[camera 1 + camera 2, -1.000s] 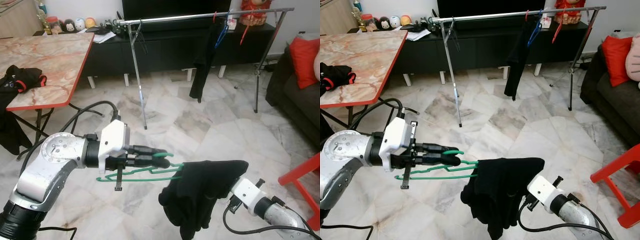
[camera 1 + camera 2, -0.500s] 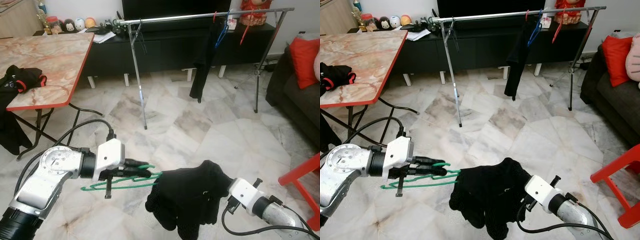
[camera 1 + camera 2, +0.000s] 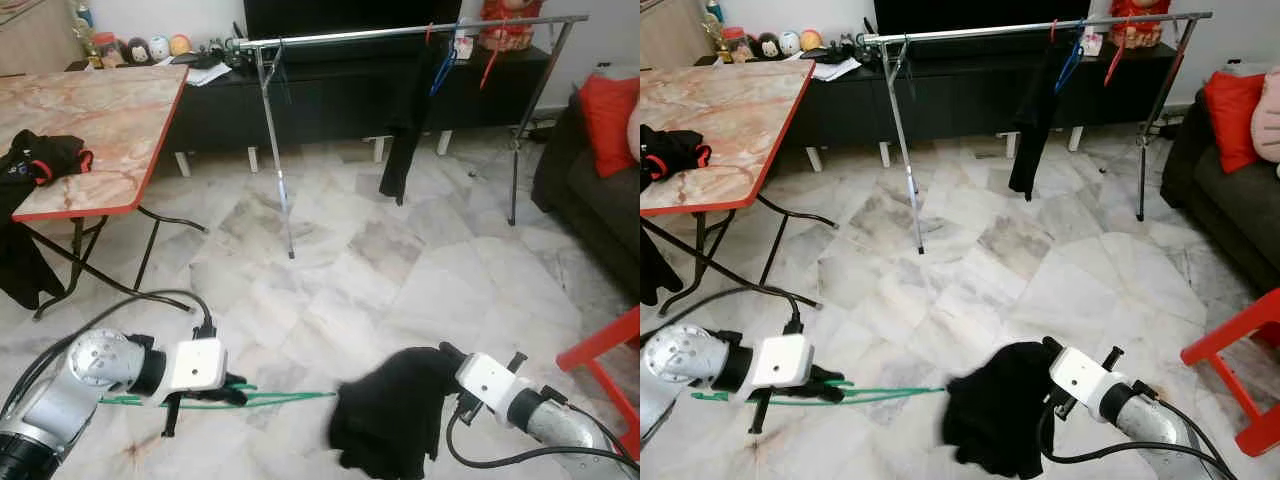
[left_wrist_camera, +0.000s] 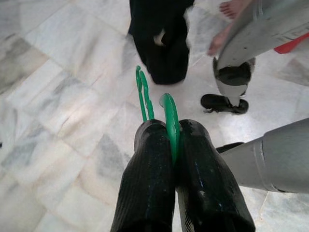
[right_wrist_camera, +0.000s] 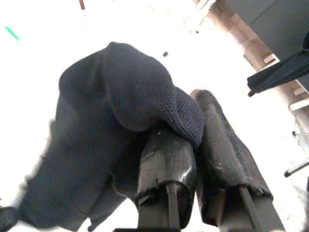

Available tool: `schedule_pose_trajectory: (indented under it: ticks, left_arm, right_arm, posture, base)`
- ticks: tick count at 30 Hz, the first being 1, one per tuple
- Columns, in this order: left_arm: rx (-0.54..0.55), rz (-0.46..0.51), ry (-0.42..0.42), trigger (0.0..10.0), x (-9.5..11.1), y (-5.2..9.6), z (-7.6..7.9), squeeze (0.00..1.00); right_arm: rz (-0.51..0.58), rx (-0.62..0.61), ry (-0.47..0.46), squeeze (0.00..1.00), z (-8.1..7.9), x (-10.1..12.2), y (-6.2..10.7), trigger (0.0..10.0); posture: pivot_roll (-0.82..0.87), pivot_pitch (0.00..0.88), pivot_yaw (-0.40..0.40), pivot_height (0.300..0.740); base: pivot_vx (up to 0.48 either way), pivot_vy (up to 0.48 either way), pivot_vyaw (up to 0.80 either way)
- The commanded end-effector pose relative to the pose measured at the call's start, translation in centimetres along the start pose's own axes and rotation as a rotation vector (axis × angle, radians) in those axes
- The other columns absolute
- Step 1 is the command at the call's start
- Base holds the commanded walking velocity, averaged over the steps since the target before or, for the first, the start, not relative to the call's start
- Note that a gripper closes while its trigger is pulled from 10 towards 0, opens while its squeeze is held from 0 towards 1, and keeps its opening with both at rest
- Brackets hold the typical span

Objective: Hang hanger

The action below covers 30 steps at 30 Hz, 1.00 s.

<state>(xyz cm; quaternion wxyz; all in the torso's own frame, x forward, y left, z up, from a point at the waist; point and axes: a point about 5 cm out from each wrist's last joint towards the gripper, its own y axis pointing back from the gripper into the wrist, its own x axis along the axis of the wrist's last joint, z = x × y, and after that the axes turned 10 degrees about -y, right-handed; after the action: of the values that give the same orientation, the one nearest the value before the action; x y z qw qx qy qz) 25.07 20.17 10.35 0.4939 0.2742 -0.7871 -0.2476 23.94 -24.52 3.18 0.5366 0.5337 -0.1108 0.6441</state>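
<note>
My left gripper (image 3: 228, 389) is held well above the floor, shut on the hook of a green hanger (image 3: 290, 398). In the left wrist view the hook (image 4: 170, 121) is pinched between the two black fingers (image 4: 149, 164). The hanger lies nearly level and its far end reaches the edge of a black garment (image 3: 388, 420). I cannot tell whether it is still inside the cloth. My right gripper (image 3: 447, 356) is shut on the garment's top, and its wrist view has the cloth (image 5: 125, 92) draped over its fingers (image 5: 166, 159). The clothes rail (image 3: 400, 33) stands far ahead.
On the rail hang a black garment (image 3: 403, 130), a blue hanger (image 3: 441, 70) and a red hanger (image 3: 489, 62). A marble table (image 3: 100, 110) with black clothes (image 3: 40, 160) stands left. A sofa (image 3: 590, 190) and a red chair (image 3: 600, 350) are right. A person's bare foot (image 4: 231, 7) is nearby.
My left arm has dropped toward the floor. The hanger has moved left and down. The garment has sunk and now bunches at the hanger's far end instead of draping over it.
</note>
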Motion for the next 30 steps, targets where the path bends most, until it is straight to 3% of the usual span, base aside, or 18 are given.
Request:
schedule_pose_trajectory:
  ticks: [1,5,6,7,10,11,13,19,21,22,23,24,28,30]
  left_arm:
    - [0.021,-0.028,0.009,10.0,-0.7,0.0,0.2,0.00]
    - [0.065,-0.050,0.024,10.0,-1.4,-0.2,0.3,0.00]
    - [0.163,-0.065,0.064,10.0,-2.4,-0.7,0.4,0.00]
    - [0.163,-0.065,0.064,10.0,-2.4,-0.7,0.4,0.00]
    - [0.439,-0.094,0.244,10.0,-4.4,-1.7,0.3,0.00]
    - [0.591,-0.117,0.355,10.0,-5.5,-1.8,0.3,0.00]
    - [0.677,-0.137,0.426,10.0,-6.1,-1.8,0.5,0.00]
    - [0.823,-0.207,0.677,10.0,-8.1,-3.4,4.2,0.00]
    - [0.829,-0.215,0.698,10.0,-8.3,-3.6,4.7,0.00]
    - [0.854,-0.256,0.765,10.0,-9.2,-4.0,6.5,0.00]
    - [0.854,-0.256,0.765,10.0,-9.2,-4.0,6.5,0.00]
    - [0.880,-0.290,0.827,10.0,-9.8,-4.1,7.8,0.00]
    - [0.918,-0.373,0.946,10.0,-11.0,-3.7,10.9,0.00]
    - [0.929,-0.391,0.963,10.0,-11.2,-3.6,11.6,0.00]
  right_arm:
    - [0.017,-0.011,0.010,0.00,0.2,0.4,-0.1,0.0]
    - [0.015,-0.012,0.006,0.00,0.1,0.3,-0.1,0.0]
    - [0.015,-0.033,-0.013,0.00,0.1,0.2,-0.2,0.0]
    - [0.015,-0.033,-0.013,0.00,0.1,0.2,-0.2,0.0]
    - [0.021,-0.093,-0.113,0.00,-0.3,-0.1,-0.6,0.0]
    - [0.031,-0.141,-0.187,0.00,-0.5,-0.2,-0.7,0.0]
    - [0.042,-0.184,-0.250,0.00,-0.6,-0.3,-0.8,0.0]
    - [0.105,-0.489,-0.534,0.00,-0.7,-0.5,-1.0,0.0]
    - [0.113,-0.527,-0.570,0.00,-0.6,-0.6,-1.0,0.0]
    - [0.131,-0.636,-0.697,0.00,-0.6,-0.7,-0.7,0.0]
    - [0.131,-0.636,-0.697,0.00,-0.6,-0.7,-0.7,0.0]
    - [0.142,-0.677,-0.764,0.00,-0.9,-0.7,-0.5,0.0]
    - [0.126,-0.637,-0.727,0.00,-2.8,-0.6,-0.1,0.0]
    - [0.118,-0.636,-0.716,0.00,-3.4,-0.7,0.3,0.0]
  posture:
    - [-0.01,0.029,0.006,0.740]
    - [0.00,0.026,0.009,0.740]
    - [-0.01,0.019,0.013,0.740]
    - [-0.01,0.019,0.013,0.740]
    - [-0.02,0.008,0.018,0.740]
    - [-0.02,0.003,0.019,0.740]
    - [-0.02,0.000,0.022,0.740]
    - [-0.03,0.000,0.043,0.740]
    - [-0.03,0.000,0.043,0.740]
    - [-0.03,0.000,0.045,0.740]
    - [-0.03,0.000,0.045,0.740]
    - [-0.03,0.000,0.044,0.740]
    - [-0.03,0.000,0.033,0.740]
    - [-0.03,0.000,0.027,0.740]
  base:
    - [0.000,0.000,0.00]
    - [0.000,0.000,0.00]
    - [0.000,0.000,0.00]
    - [0.000,0.000,0.00]
    - [0.000,0.000,0.00]
    - [0.000,0.000,0.00]
    - [0.000,0.000,0.00]
    - [0.000,0.000,0.00]
    - [0.000,0.000,0.00]
    - [0.000,0.000,0.00]
    - [0.000,0.000,0.00]
    - [0.000,0.000,0.00]
    - [0.000,0.000,0.00]
    - [0.000,0.000,0.00]
